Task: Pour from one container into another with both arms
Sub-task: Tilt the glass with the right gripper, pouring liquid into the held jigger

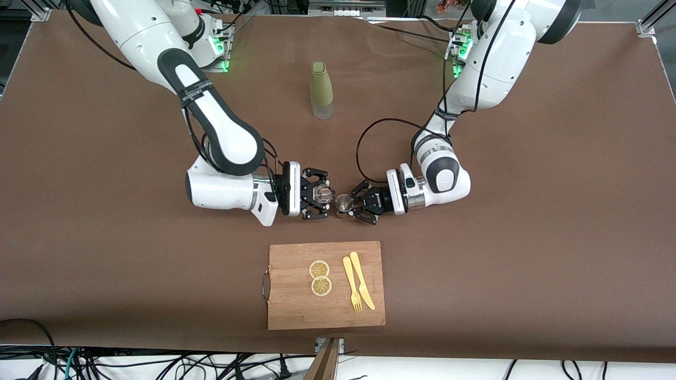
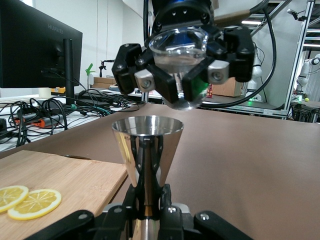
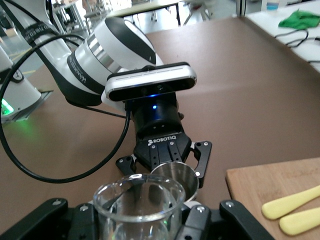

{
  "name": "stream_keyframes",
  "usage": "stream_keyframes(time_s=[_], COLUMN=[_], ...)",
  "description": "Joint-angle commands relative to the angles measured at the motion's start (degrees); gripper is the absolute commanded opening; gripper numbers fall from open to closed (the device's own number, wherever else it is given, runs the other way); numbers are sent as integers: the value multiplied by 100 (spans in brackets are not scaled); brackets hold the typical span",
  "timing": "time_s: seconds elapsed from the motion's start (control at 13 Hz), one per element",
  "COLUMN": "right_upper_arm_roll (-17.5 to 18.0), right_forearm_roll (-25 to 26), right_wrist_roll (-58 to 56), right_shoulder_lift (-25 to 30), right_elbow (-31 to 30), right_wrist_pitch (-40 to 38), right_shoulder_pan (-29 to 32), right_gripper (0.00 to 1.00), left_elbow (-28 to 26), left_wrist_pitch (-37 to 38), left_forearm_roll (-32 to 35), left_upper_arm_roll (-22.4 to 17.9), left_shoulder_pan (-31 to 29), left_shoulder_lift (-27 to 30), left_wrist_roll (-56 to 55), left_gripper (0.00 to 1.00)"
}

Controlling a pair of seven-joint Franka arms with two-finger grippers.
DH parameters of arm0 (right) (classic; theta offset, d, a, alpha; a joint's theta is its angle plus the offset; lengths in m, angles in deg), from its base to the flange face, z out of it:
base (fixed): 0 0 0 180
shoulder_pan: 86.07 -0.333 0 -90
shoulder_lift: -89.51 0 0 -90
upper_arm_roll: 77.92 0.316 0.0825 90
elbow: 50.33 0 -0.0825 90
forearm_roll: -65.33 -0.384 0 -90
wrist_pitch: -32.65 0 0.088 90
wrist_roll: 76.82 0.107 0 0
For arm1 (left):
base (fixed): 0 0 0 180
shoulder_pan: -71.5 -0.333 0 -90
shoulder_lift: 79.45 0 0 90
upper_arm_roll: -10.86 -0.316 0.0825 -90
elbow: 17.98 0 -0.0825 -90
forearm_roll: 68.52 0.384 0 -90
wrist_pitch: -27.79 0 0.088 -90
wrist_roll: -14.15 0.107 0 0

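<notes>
Nearest the front camera lies a wooden cutting board (image 1: 326, 285) with a metal handle, carrying two lemon slices (image 1: 320, 277) and a yellow fork (image 1: 351, 284) and knife (image 1: 362, 280) side by side. Both of my grippers hang over the bare brown table (image 1: 528, 221) just above that board's farther edge, and they face each other there, almost touching.

My right gripper (image 1: 318, 193) has its fingers (image 2: 145, 80) pinched around a small clear glass cup (image 1: 323, 193). In the left wrist view that cup (image 2: 178, 50) is tipped, its rounded bottom hanging just above the mouth of the jigger (image 2: 148, 150).

My left gripper (image 1: 357, 203) has its fingers closed on the narrow waist of a shiny steel jigger (image 1: 344, 202), which stands upright with its open cone upward. In the right wrist view the jigger (image 3: 175, 176) sits just past the glass rim (image 3: 139, 200), with my left gripper (image 3: 167, 162) and its camera bar above it.

Farther from the front camera than both of my grippers, between the two arm bases, stands an olive-green bottle (image 1: 321, 89) with a clear base, upright and untouched.
</notes>
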Motion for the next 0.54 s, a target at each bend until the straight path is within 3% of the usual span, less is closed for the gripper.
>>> stream_keyframes(time_s=[0.0, 0.46], right_upper_arm_roll=[4, 4], right_forearm_roll=[482, 1211], right_wrist_roll=[579, 1098], right_shoulder_lift=[257, 337], right_elbow=[-36, -27], right_wrist_pitch=[46, 46], right_shoulder_pan=[-24, -59], right_gripper=[0, 0], left_elbow=[290, 316], left_wrist_pitch=[-263, -517], left_forearm_roll=[-243, -270], left_upper_arm_roll=[71, 247], left_shoulder_pan=[75, 75], left_shoulder_lift=[-174, -165], left_wrist_roll=[116, 124], left_gripper=[0, 0])
